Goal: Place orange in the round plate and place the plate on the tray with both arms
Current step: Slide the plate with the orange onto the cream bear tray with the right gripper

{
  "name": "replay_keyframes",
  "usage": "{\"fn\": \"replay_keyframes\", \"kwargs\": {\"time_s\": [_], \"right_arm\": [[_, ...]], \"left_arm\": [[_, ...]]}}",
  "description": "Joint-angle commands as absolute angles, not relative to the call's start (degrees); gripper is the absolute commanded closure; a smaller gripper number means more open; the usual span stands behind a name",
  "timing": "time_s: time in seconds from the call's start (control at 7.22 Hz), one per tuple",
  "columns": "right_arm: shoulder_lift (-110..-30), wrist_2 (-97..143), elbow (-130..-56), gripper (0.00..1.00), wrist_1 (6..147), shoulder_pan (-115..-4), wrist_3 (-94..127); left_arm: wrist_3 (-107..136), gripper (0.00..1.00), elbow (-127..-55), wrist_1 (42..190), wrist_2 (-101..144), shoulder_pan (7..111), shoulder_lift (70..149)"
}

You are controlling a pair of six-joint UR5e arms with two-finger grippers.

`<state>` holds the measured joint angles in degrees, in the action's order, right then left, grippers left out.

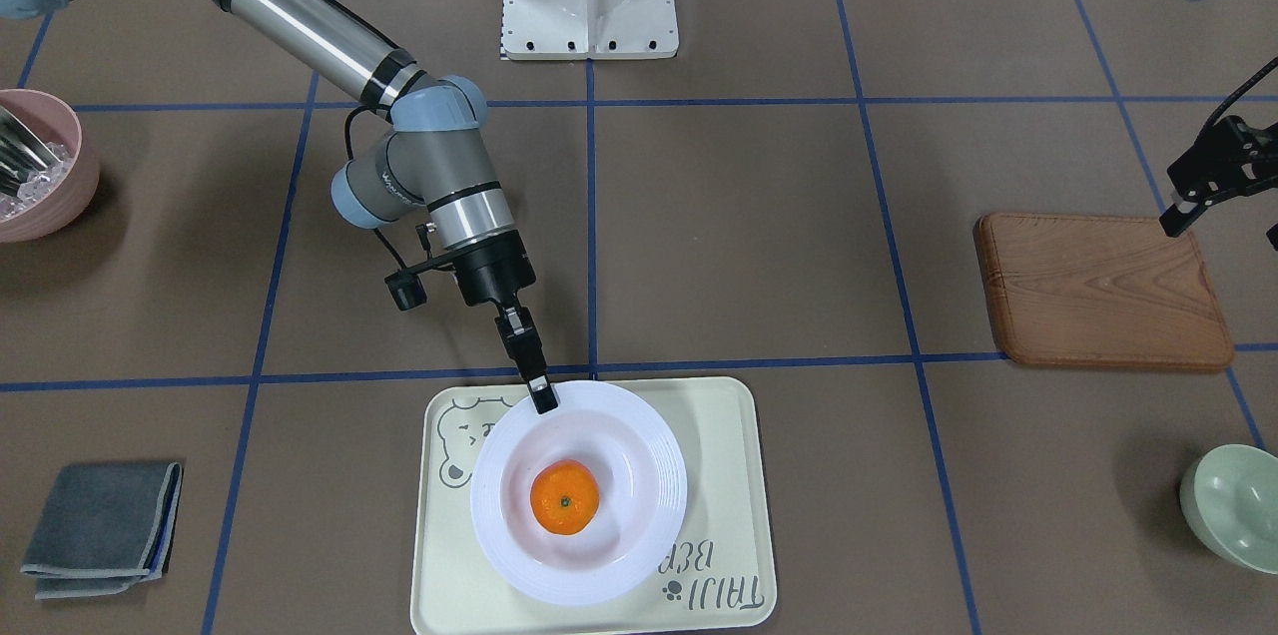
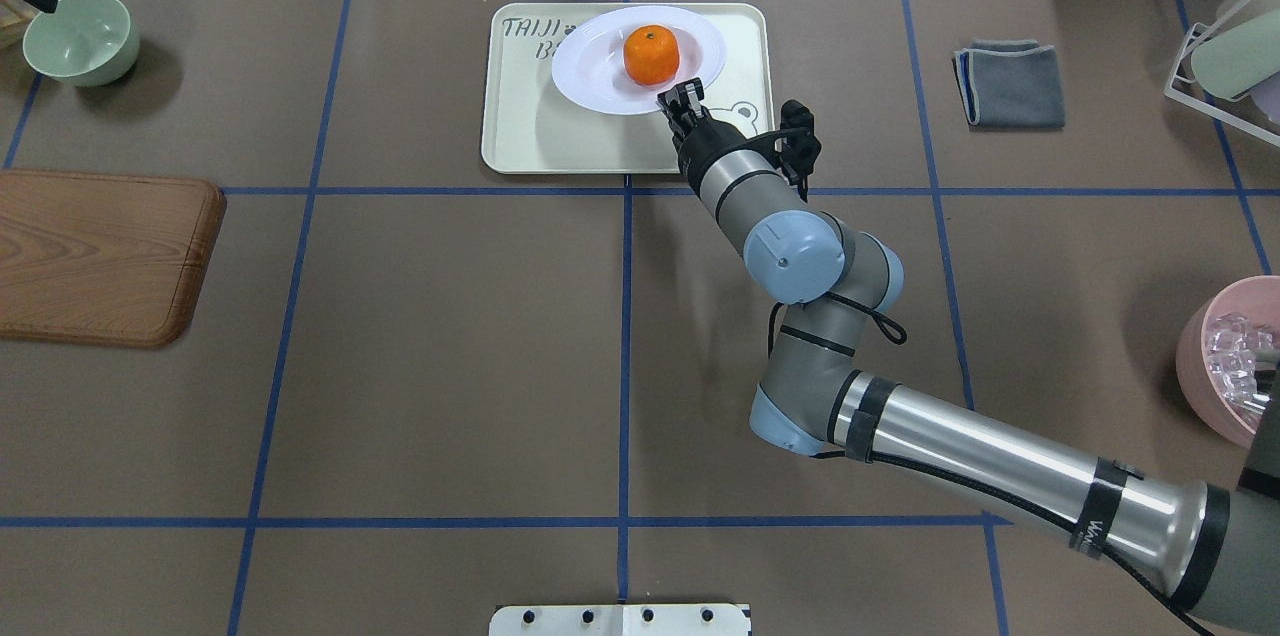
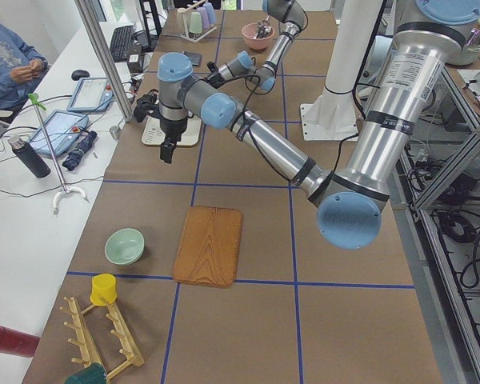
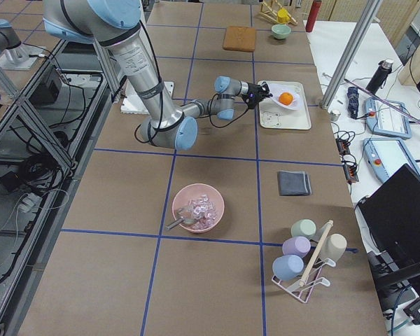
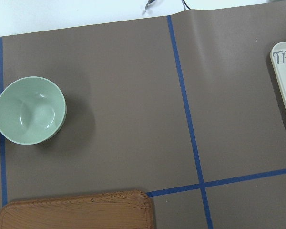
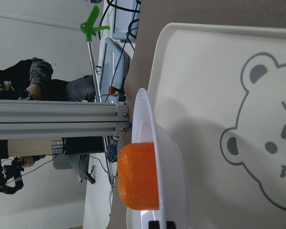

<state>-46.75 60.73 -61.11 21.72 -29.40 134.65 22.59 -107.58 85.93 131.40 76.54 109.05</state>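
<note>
The orange [image 1: 565, 497] lies in the middle of the white round plate [image 1: 639, 455]. My right gripper [image 1: 542, 402] is shut on the plate's rim at the edge nearest the robot. The plate is over the cream bear-printed tray [image 1: 729, 445]. In the right wrist view the plate [image 6: 169, 162] casts a shadow on the tray [image 6: 214, 95] and looks slightly raised; I cannot tell whether it touches. My left gripper [image 1: 1178, 216] hangs high over the wooden board's corner, away from the tray. It is open.
A brown wooden board [image 1: 1103, 291] and a mint-green bowl [image 1: 1233, 505] lie on the robot's left side. A pink bowl [image 1: 40, 166] and a folded grey cloth [image 1: 100, 527] lie on its right. A person [image 3: 12, 60] sits beyond the table's far edge.
</note>
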Motion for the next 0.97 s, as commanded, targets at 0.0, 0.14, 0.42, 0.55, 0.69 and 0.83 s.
{"fn": "replay_keyframes", "kwargs": {"time_s": [0.0,0.14,0.42,0.55,0.69,0.83], "right_arm": [[-44.0,59.7,-57.3,1.0,22.8,-29.5,137.5],[-43.9,59.8,-57.1,1.0,22.9,-29.4,137.5],[-43.9,59.9,-56.6,1.0,22.9,-28.9,137.5],[-43.9,59.9,-56.4,1.0,22.9,-28.5,137.5],[-43.9,59.9,-56.5,1.0,22.9,-28.4,137.4],[-43.9,60.0,-56.9,0.44,22.9,-28.4,137.4]], "left_arm": [[22.6,0.02,-108.0,86.0,131.4,76.6,108.8],[22.6,0.02,-107.8,85.9,131.3,76.6,108.7],[22.6,0.02,-108.0,86.0,131.1,76.6,108.4],[22.6,0.02,-107.9,86.0,131.1,76.6,108.4],[22.6,0.02,-108.0,86.0,131.1,76.6,108.5],[22.6,0.02,-108.0,86.0,131.1,76.6,108.5]]}}
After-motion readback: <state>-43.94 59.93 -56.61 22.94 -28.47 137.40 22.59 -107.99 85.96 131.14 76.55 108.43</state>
